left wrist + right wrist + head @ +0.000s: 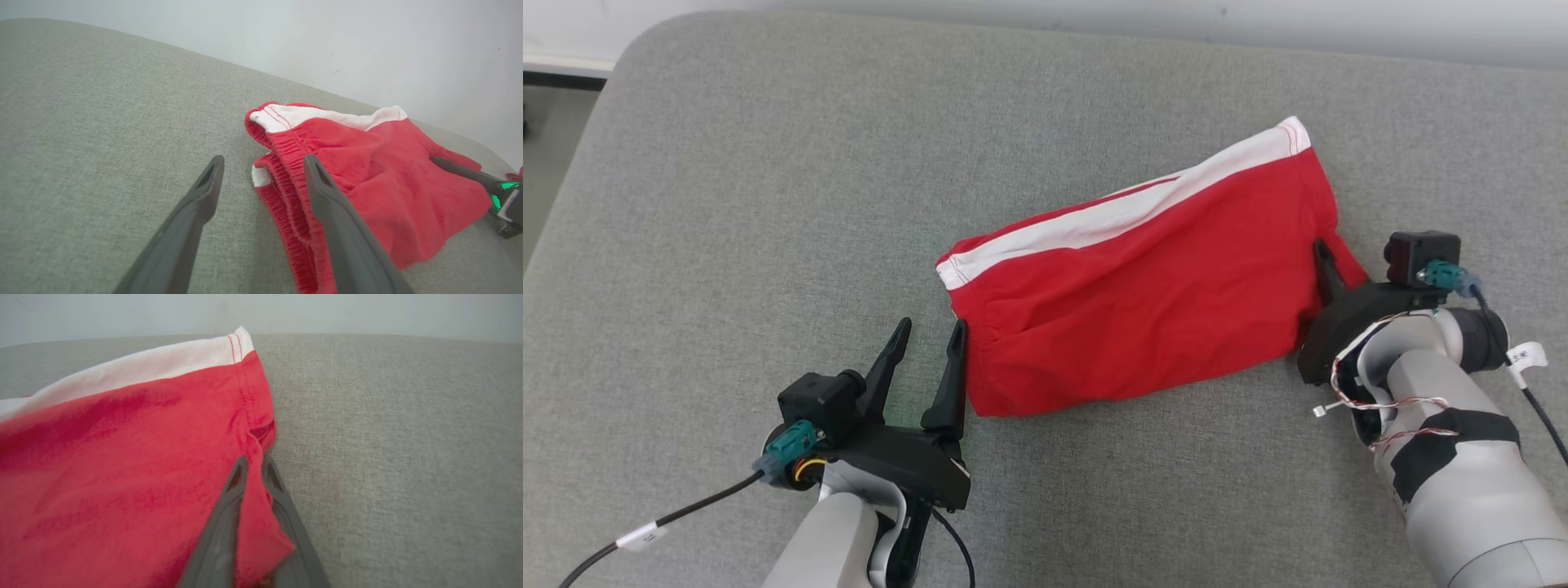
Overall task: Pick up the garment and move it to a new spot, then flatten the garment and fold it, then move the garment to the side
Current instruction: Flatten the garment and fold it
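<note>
Currently: right fingers (226,514) clenched on a fold of hem (257,506), left fingers (950,376) spread empty just beside the elastic waistband (288,147); garment (1143,286), red with white band, lies rumpled on the grey bench (727,204), likely light, limp, unbreakable, best gripped at hem and waistband corners together.

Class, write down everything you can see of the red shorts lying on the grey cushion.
The shorts are bright red soft cloth, with a white band along the far edge and a gathered elastic waistband at the left end. They look folded over and slightly rumpled, lying slantwise on the grey cushion. The right gripper is shut on a pinch of fabric at their right-hand edge. The open left gripper stands close beside the waistband; whether it touches cannot be told.
</note>
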